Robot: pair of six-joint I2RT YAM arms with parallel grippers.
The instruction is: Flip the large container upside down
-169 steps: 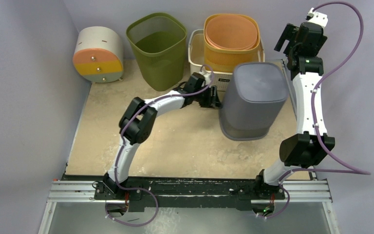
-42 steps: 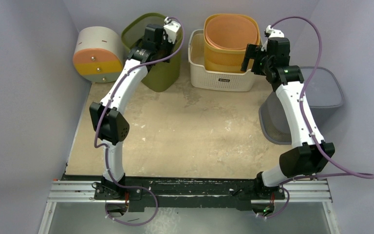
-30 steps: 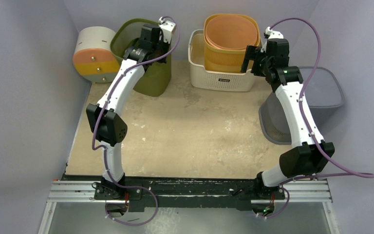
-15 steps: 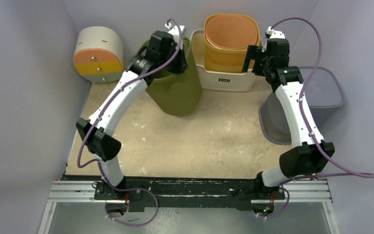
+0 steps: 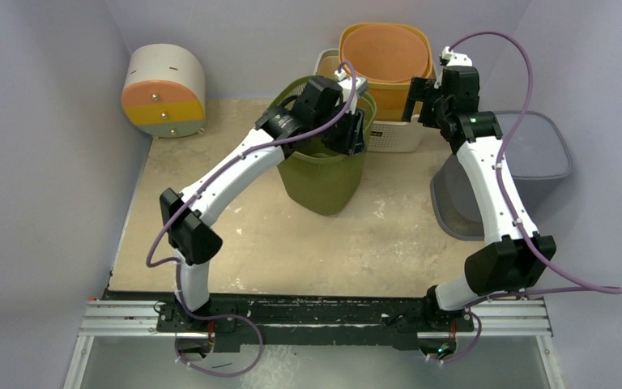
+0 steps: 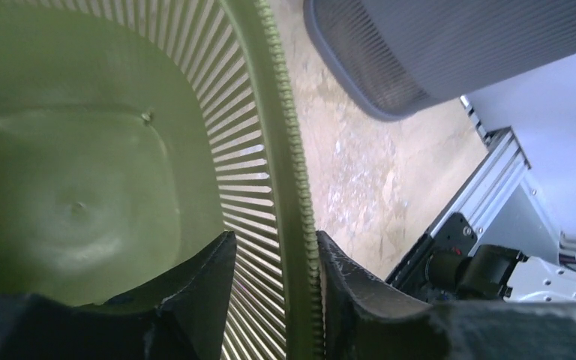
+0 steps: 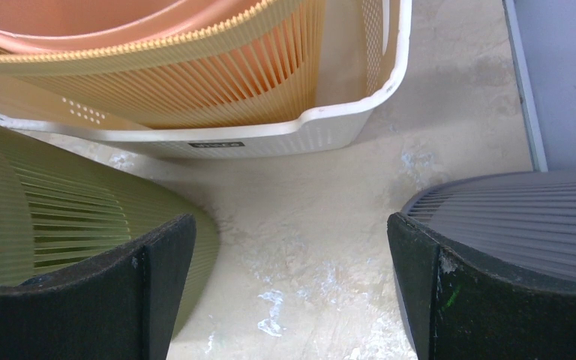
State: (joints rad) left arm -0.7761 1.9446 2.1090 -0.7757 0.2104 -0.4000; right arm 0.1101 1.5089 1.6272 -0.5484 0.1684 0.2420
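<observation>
Jaws of the left gripper (image 6: 274, 244) stand a little apart, astride the rim of the large green container (image 5: 324, 174). One finger is inside, and some slats show between it and the rim. The other finger is outside, just beside the rim. The container stands on the table (image 5: 291, 243) with its mouth up, near the middle, in front of the white basket (image 5: 393, 138). The white basket holds an orange basket (image 5: 385, 49). The right gripper (image 7: 289, 221) hangs above the table between the white basket and the gray bin (image 5: 534, 146), its fingers spread wide with nothing between them. The gray bin is at the right edge of the table, behind the right arm. Whether it leans on the wall I cannot tell.
</observation>
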